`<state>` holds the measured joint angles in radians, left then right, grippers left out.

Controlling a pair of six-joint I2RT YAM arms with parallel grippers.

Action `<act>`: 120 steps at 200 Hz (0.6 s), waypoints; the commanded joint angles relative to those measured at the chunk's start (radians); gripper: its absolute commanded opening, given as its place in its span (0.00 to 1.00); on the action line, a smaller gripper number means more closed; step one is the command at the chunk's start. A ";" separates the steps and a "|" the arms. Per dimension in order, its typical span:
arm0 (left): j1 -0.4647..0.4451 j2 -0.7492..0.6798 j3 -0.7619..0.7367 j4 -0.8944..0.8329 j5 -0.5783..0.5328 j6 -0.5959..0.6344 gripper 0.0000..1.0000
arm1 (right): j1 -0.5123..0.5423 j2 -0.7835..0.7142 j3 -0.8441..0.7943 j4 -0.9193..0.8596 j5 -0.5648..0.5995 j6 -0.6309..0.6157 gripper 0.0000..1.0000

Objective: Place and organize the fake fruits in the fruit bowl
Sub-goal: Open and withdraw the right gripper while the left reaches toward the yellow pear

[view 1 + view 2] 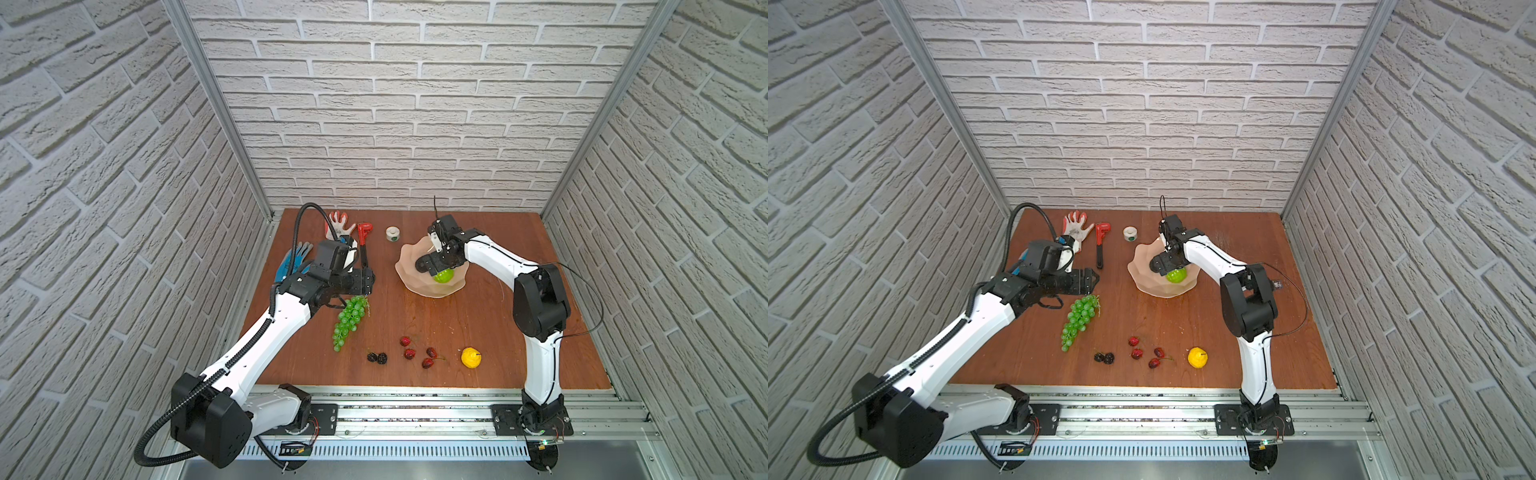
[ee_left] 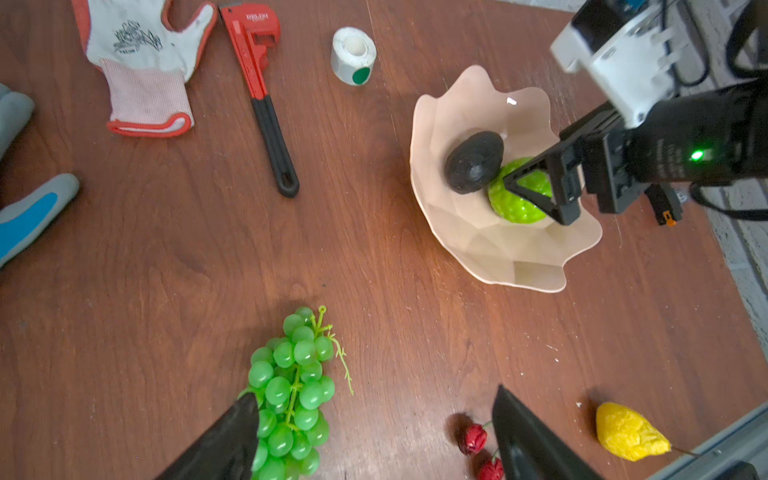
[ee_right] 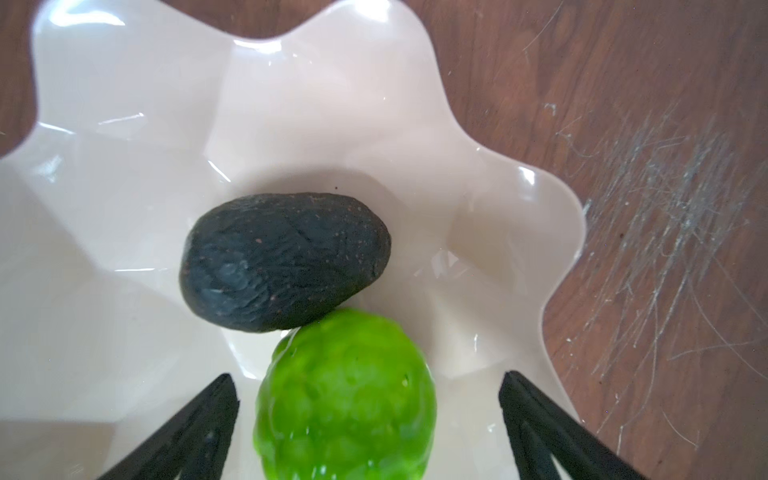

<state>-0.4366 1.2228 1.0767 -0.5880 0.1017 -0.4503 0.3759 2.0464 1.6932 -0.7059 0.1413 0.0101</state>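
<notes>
Though small, white "DELIXI" lettering on red pipe wrench.

The reddish-brown wooden surface is showing smooth grain, and in places it is wearing fine pale scratches. The wide peach-pink scalloped plastic bowl is gleaming, with hard white highlights sitting on its facets. The blackish wrinkled avocado is looking matt and leathery, while the bumpy bright-green plastic ball is shining wetly. The green plastic grape bunch is glinting, half translucent; the small yellow lemon is looking rough and dull. The white knitted cloth glove is staying matt, its red edging looking rubbery. The red pipe wrench is showing painted metal.
</notes>
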 commanded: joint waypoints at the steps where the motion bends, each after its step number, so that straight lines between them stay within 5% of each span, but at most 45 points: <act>1: 0.002 0.027 0.060 -0.040 0.064 -0.004 0.86 | 0.008 -0.115 0.000 -0.013 -0.043 0.003 0.99; 33: -0.061 0.076 0.083 -0.055 0.163 0.018 0.81 | 0.017 -0.244 -0.060 -0.004 -0.147 0.050 0.95; 120: -0.419 0.223 -0.013 0.048 0.124 0.041 0.78 | 0.026 -0.691 -0.635 0.103 -0.174 0.202 0.86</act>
<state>-0.7952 1.4189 1.0676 -0.5964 0.2379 -0.4297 0.3908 1.4380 1.1606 -0.6361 -0.0433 0.1520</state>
